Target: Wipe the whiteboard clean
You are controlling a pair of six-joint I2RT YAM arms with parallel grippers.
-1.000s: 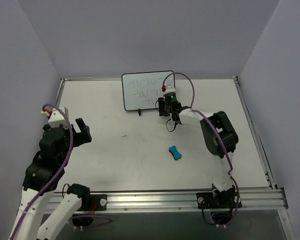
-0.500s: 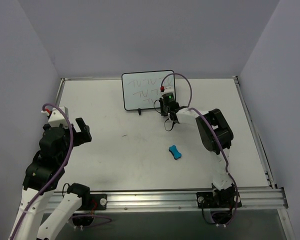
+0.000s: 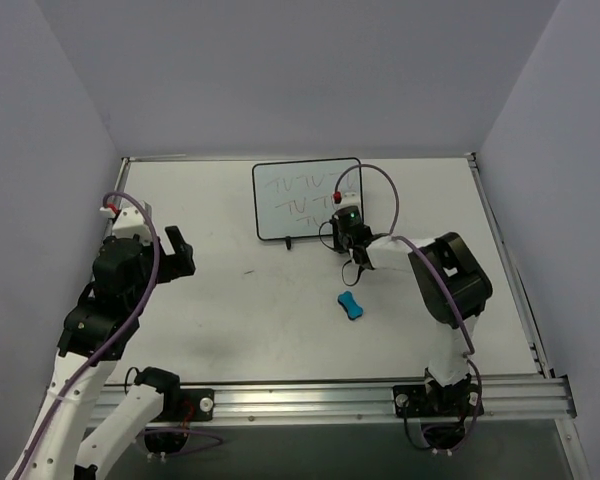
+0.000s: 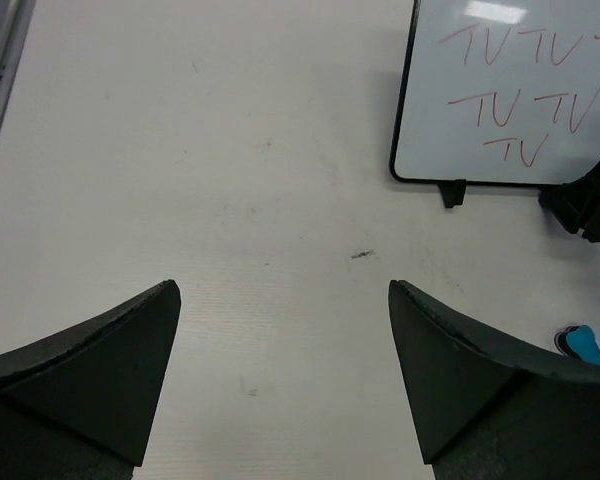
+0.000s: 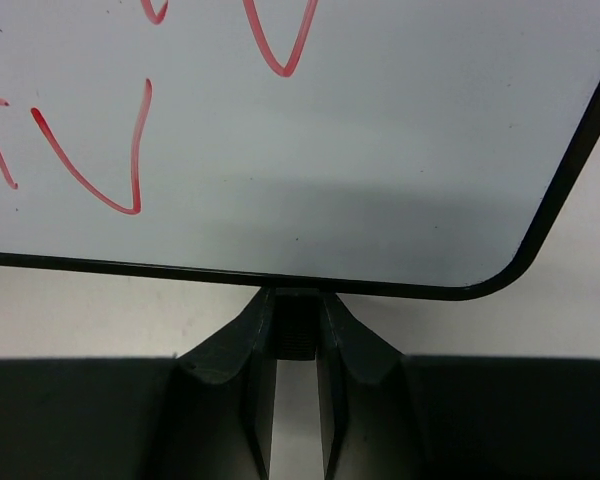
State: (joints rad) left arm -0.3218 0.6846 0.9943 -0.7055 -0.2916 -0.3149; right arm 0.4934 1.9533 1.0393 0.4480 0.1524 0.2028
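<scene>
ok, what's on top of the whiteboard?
Only red TV scribbles on the whiteboard; the blue eraser lies off it. The right gripper pinches its near-edge tab, covering that corner in the top view.

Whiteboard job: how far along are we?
Nothing is erased: the whiteboard carries red TV marks. In hand: the right gripper is clamped on the tab under the board's rim. Still to do: the blue eraser lies untouched on the table, the left gripper is open and empty, and all wiping remains.
</scene>
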